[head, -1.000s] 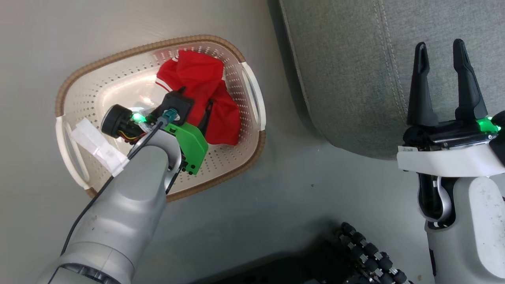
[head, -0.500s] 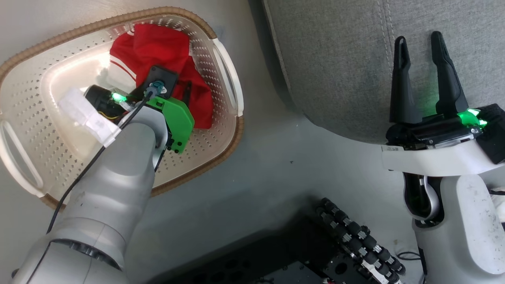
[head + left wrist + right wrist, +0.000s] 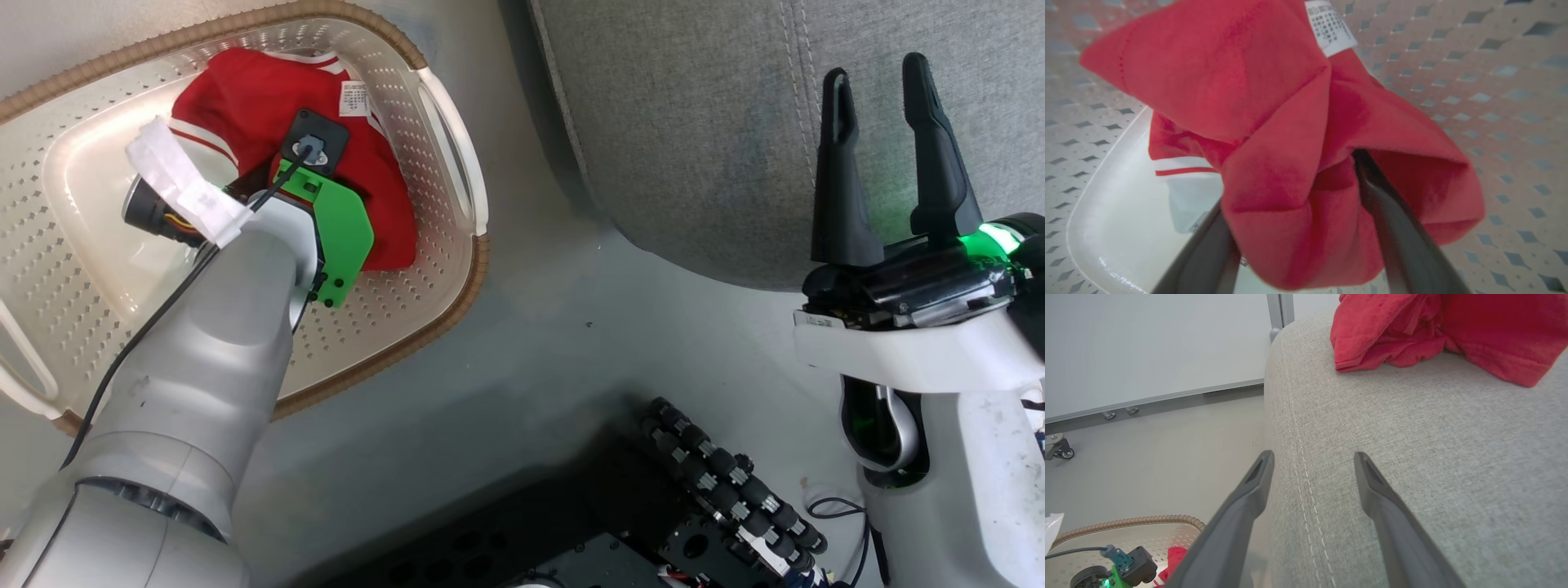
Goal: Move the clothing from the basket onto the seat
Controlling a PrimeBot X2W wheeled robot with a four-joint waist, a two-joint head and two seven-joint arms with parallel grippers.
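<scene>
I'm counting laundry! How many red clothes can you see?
2. One red garment lies in the basket, a fold between the left fingers; the second garment lies on the seat. More may hide underneath.

Two pieces of clothing show: one red garment [image 3: 245, 98] inside the basket [image 3: 392, 294] and a second red garment [image 3: 1474, 330] outside the basket, on the seat [image 3: 694, 122]. There is one basket, with two white handles [image 3: 447, 155] at opposite ends, and one seat just beside the basket. Two grippers count: the left gripper [image 3: 1294, 179] inside the basket among the cloth, the right gripper [image 3: 878, 67] outside the basket, over the seat.
</scene>
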